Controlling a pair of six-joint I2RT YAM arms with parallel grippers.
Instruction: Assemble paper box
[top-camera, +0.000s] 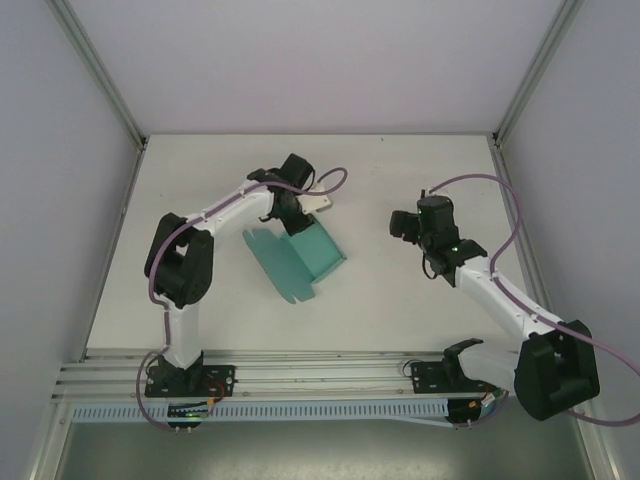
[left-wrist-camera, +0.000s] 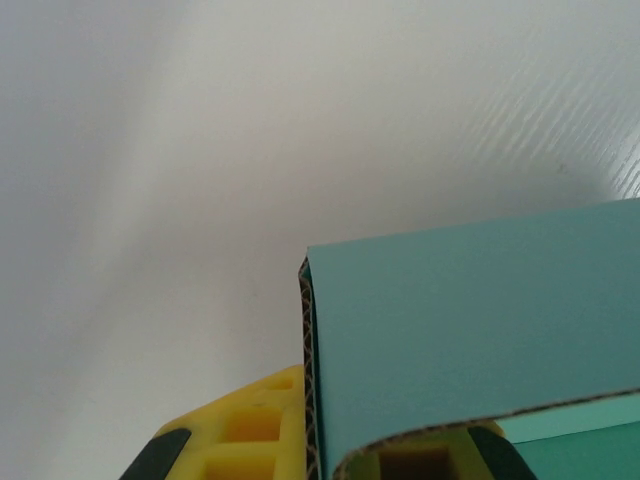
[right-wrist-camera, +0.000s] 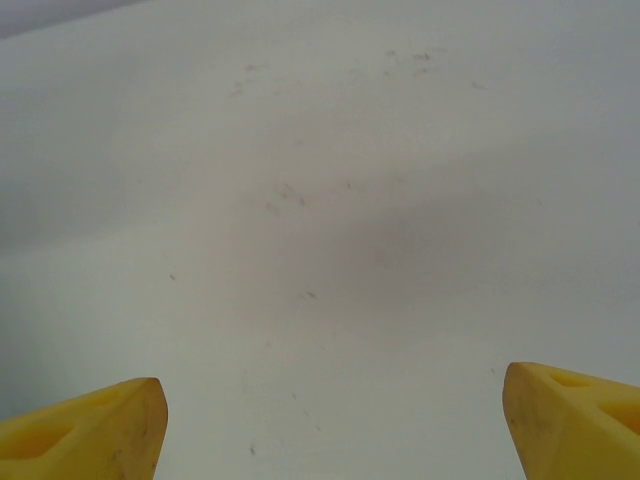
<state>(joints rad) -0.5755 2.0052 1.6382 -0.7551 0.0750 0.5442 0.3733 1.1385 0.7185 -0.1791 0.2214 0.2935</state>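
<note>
1. White desk (top-camera: 400, 320) inside a pale-walled enclosure carries the work; two arms stand at its near edge, each with one pincer, and there is one paper box.
2. Paper box (top-camera: 305, 258): one piece of teal-green card, partly folded, with a panel raised and a flap spread flat on the desk. It sits directly below the left pincer and reaches from there towards the arm bases.
3. Left pincer (top-camera: 292, 222) is clamped on the box. In the left wrist view its yellow fingers (left-wrist-camera: 240, 435) stand close together at the bottom edge, with an upright wall of the paper box (left-wrist-camera: 470, 320) pinched between them; the card's corrugated edge shows beside the left finger.
4. Right pincer (top-camera: 398, 226) is spread wide and holds nothing. In the right wrist view its two yellow fingertips (right-wrist-camera: 85, 430) sit at the lower corners, far apart, and bare desk (right-wrist-camera: 330, 220) lies between and beyond them.
5. From the right pincer the box lies well apart, off on the side of the left arm.
</note>
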